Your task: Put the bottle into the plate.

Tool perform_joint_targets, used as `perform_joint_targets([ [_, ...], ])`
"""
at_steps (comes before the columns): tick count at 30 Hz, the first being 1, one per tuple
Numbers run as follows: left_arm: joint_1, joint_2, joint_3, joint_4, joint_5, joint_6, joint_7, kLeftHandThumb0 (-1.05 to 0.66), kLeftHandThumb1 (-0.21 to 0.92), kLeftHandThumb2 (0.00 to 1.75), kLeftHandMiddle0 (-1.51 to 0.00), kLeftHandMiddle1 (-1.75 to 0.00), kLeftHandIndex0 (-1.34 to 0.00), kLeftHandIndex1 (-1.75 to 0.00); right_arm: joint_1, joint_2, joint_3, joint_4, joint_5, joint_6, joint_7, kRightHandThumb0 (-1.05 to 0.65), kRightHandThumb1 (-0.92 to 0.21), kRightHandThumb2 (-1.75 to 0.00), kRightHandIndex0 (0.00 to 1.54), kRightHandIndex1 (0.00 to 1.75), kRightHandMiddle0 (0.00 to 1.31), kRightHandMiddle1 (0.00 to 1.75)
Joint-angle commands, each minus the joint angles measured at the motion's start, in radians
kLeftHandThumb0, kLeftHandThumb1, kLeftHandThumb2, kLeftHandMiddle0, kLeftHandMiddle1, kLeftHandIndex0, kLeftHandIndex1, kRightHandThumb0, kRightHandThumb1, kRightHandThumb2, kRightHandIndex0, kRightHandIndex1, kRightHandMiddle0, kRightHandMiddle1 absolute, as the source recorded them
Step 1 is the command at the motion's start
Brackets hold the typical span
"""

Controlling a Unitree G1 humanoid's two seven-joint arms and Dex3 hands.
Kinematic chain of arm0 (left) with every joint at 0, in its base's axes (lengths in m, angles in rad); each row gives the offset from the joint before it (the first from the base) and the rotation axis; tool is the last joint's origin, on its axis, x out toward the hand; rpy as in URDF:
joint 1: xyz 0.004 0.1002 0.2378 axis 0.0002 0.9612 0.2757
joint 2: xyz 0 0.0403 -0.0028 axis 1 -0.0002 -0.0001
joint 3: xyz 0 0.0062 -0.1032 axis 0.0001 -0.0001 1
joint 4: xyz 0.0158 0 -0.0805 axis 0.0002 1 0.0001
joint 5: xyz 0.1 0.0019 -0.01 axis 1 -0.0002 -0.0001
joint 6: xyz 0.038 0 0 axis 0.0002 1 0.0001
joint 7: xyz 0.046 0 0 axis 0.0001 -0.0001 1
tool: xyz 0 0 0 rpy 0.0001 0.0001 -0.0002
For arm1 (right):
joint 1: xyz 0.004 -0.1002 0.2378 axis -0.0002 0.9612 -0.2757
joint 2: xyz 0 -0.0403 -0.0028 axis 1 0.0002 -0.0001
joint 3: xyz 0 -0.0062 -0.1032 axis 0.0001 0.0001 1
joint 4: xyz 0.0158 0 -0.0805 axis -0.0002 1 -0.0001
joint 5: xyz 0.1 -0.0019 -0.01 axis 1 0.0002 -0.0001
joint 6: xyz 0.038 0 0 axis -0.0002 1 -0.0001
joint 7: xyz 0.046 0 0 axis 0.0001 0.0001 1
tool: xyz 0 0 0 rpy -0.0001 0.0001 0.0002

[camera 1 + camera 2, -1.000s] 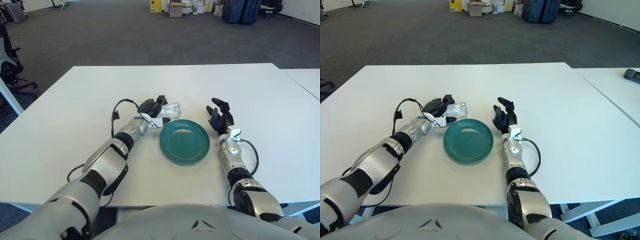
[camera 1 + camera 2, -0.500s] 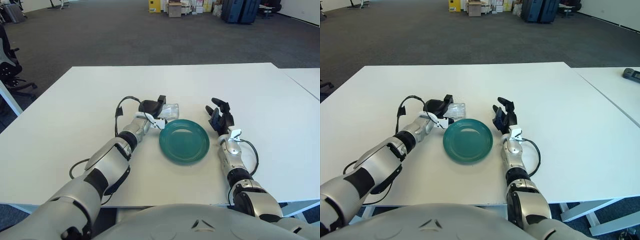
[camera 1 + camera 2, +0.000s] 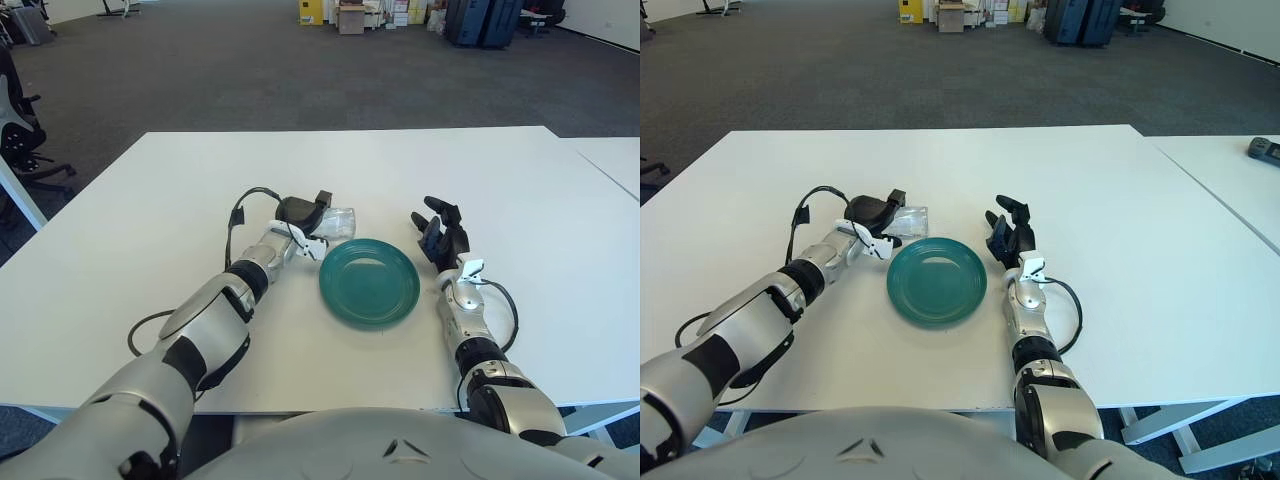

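Your left hand (image 3: 303, 214) is out over the white table (image 3: 150, 220), and its dark fingers (image 3: 322, 201) are curled around the near end of the clear bottle (image 3: 338, 222). The bottle lies on its side on the tabletop, and its long axis runs across the view, roughly level with the table's far edge. The free end sticks out from the hand toward your right. You cannot tell from either eye which end carries the cap, because the hand covers one end and the clear plastic shows little detail.

Just down and to the right of that hand sits the teal plate (image 3: 369, 282). The bottle lies just beyond the plate's far-left rim, close beside it, and it is not inside the plate. Whether bottle and rim actually touch cannot be made out.

Your right hand (image 3: 1009, 234) shows on the far side of the plate from the left hand, near its right rim. Its fingers are raised and spread, and they hold nothing. A black cable (image 3: 808, 207) loops up from your left wrist.
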Motion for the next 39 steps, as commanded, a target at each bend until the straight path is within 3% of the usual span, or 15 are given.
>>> perform_joint_targets([
  [1, 0.024, 0.039, -0.027, -0.003, 0.04, -0.011, 0.006, -0.48, 0.39, 1.13, -1.1, -1.75, -0.61, -1.64, 0.06, 0.011, -0.007, 0.037, 0.016, 0.02, 0.009, -0.78, -0.92, -1.04, 0.61, 0.13, 0.08, 1.04],
  [7, 0.035, 0.049, -0.001, -0.023, 0.017, -0.031, 0.072, -0.49, 0.29, 1.33, -1.12, -1.75, -0.63, -1.73, 0.059, 0.011, -0.008, 0.041, 0.017, 0.016, 0.015, -0.78, -0.92, -1.04, 0.62, 0.14, 0.09, 1.04],
  [17, 0.076, 0.063, 0.104, -0.081, -0.07, -0.134, 0.168, -0.46, 0.33, 1.3, -1.17, -1.75, -0.6, -1.75, 0.059, 0.008, -0.007, 0.044, 0.016, 0.015, 0.023, -0.79, -0.92, -1.05, 0.62, 0.15, 0.1, 1.04],
  [22, 0.107, 0.092, 0.19, -0.192, -0.136, -0.18, 0.14, -0.46, 0.33, 1.29, -1.16, -1.75, -0.59, -1.75, 0.057, 0.007, -0.005, 0.047, 0.014, 0.017, 0.026, -0.78, -0.92, -1.05, 0.61, 0.15, 0.09, 1.03],
  [30, 0.159, 0.102, 0.272, -0.347, -0.188, -0.172, 0.081, -0.45, 0.37, 1.25, -1.14, -1.75, -0.56, -1.75, 0.056, 0.006, -0.003, 0.049, 0.011, 0.025, 0.026, -0.79, -0.92, -1.04, 0.61, 0.16, 0.08, 1.03],
  [39, 0.207, 0.087, 0.338, -0.436, -0.258, -0.193, 0.019, -0.45, 0.38, 1.23, -1.14, -1.75, -0.55, -1.75, 0.053, 0.009, -0.003, 0.046, 0.014, 0.053, 0.025, -0.79, -0.92, -1.02, 0.61, 0.17, 0.07, 1.03],
])
